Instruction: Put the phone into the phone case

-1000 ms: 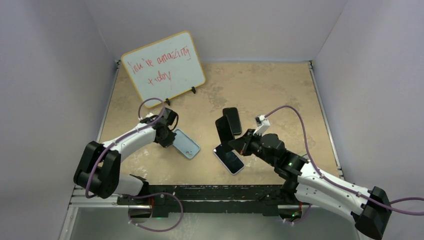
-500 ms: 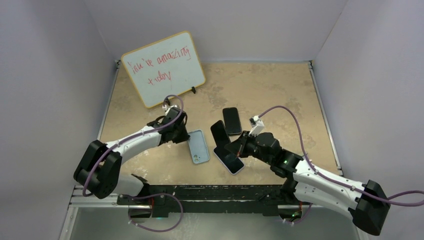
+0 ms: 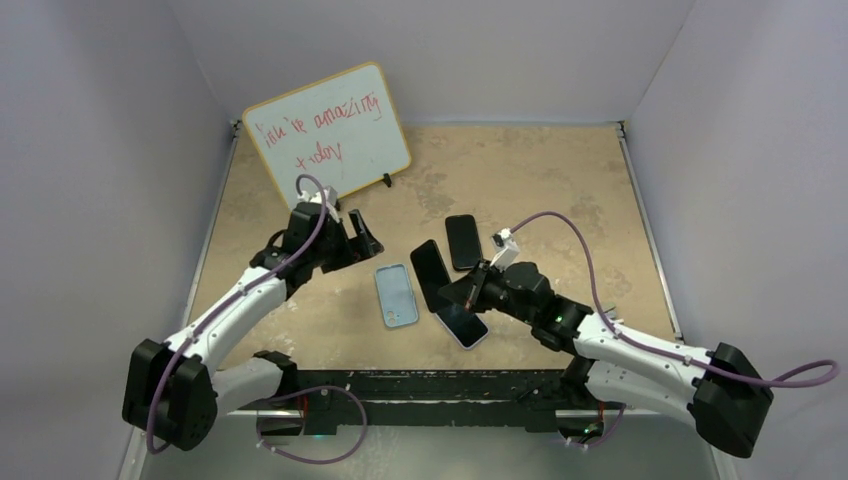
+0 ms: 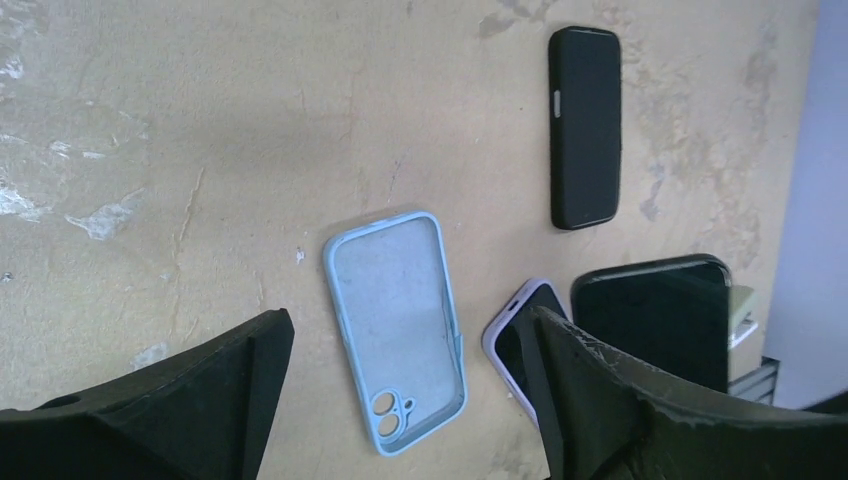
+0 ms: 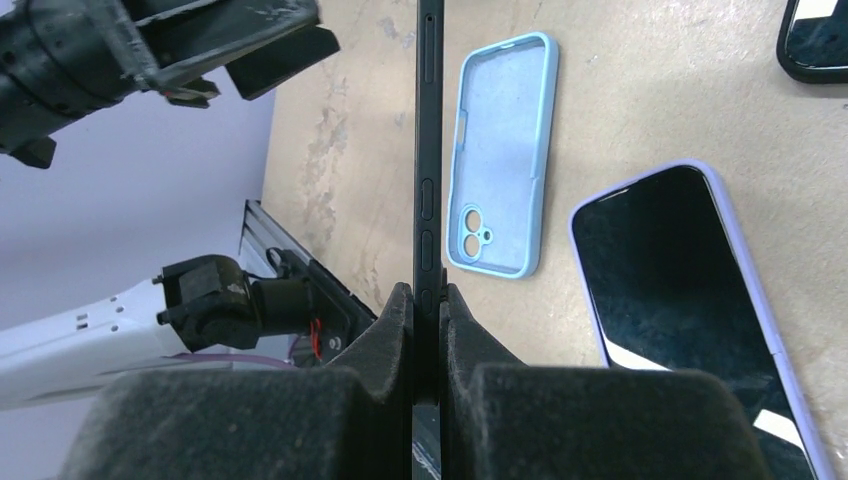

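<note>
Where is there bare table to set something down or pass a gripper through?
Widest bare stretch: far right of the table, from the whiteboard to the right wall, beyond the black phone. Also bare: the near strip before the blue case. Crowded: the centre, where blue case, held phone and lilac-cased phone cluster.

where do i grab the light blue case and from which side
Probably pinch the raised rim of the light blue case along its left long edge, coming from above: it lies flat, open side up, so one finger fits inside. The held phone crowds its right side.

Table: case, whiteboard, seemingly two phones
</note>
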Robot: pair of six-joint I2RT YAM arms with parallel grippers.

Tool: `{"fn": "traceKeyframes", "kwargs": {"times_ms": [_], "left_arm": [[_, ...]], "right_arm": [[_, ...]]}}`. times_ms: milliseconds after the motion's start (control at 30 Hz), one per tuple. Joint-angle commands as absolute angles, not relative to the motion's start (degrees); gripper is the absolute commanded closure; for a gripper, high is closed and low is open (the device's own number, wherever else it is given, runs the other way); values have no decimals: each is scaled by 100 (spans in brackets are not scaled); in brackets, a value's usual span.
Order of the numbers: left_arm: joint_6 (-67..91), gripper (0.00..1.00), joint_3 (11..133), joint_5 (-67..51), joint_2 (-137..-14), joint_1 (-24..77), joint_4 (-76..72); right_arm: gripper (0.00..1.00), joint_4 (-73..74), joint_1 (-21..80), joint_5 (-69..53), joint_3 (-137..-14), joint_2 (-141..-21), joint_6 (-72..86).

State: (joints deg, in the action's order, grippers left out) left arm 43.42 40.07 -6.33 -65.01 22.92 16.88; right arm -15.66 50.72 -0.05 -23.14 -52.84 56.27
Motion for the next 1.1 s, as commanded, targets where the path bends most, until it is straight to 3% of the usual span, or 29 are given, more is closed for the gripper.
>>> {"fn": "traceKeyframes", "kwargs": {"times_ms": [0,267,367,733,1067], "left_arm": [[3597,11,4130,-1429,-6043,2052,1746],[3756,10,3550,-2771,-5719,1879,1138],[3813,15,3420,-3294,-5996,1856,1084],[4394,19,2668,-3093,-5682,1628,377],[4458,31,2114,-3246,-6081,1608,-246]], "right_arm": [[100,-2524,5088,-64,-2247,-5454,6070],[100,-2804,5168,66,-2193,-5858,6413],[100,-2973,5237,108,-2206,-6037,6521],[100,-3320,5862,493,-2764,-7043,6602],[100,-3662,6072,849,-3247,-8116,6813]]}}
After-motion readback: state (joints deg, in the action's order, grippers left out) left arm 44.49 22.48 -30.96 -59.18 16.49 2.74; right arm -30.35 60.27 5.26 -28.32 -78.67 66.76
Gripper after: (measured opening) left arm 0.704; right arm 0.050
